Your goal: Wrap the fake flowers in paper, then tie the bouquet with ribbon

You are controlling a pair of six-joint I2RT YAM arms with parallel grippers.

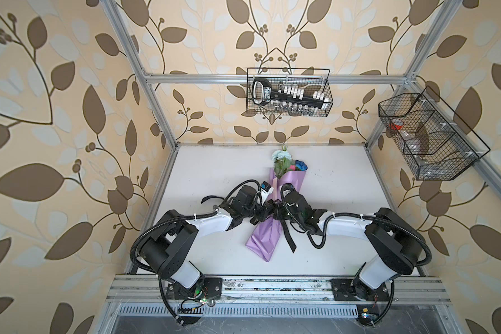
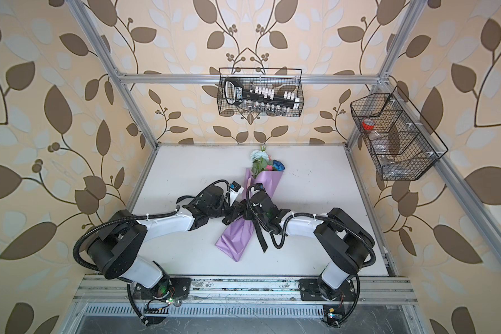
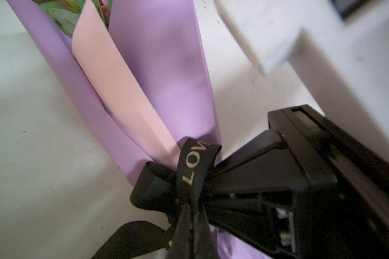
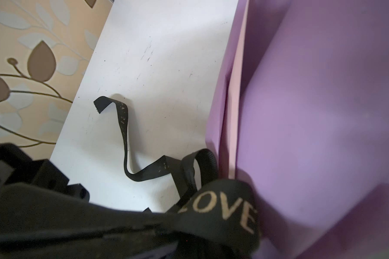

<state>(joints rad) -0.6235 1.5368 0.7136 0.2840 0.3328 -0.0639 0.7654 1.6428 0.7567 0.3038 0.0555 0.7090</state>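
The bouquet of fake flowers (image 1: 285, 177) (image 2: 262, 177) lies flat on the white bench (image 1: 214, 173), mid-width. Its pale blue, pink and dark blue blooms point at the far edge, and its lilac paper tail angles toward the near edge. Both arms meet right over its waist.

The left gripper (image 1: 268, 210) (image 3: 190, 208) comes in from the left side. In its wrist view the fingers are pressed together, pinching the black ribbon (image 3: 195, 161) just beside the knot. That ribbon loops round the lilac and pink wrap, and the gold word "LOVE" shows on it.

The right gripper (image 1: 276, 212) (image 3: 204, 192) reaches in from the right side. Its tapered fingers are closed too, with the tips right at the same knot and gripping the ribbon there.

One loose ribbon end (image 1: 288, 237) (image 2: 259, 237) trails toward the near edge, beside the paper tail. In the right wrist view another end (image 4: 125, 125) snakes over bare bench on the left side of the bouquet.

Up on the far wall hangs a wire basket (image 1: 287, 69), and another (image 1: 457, 162) hangs on the right wall.
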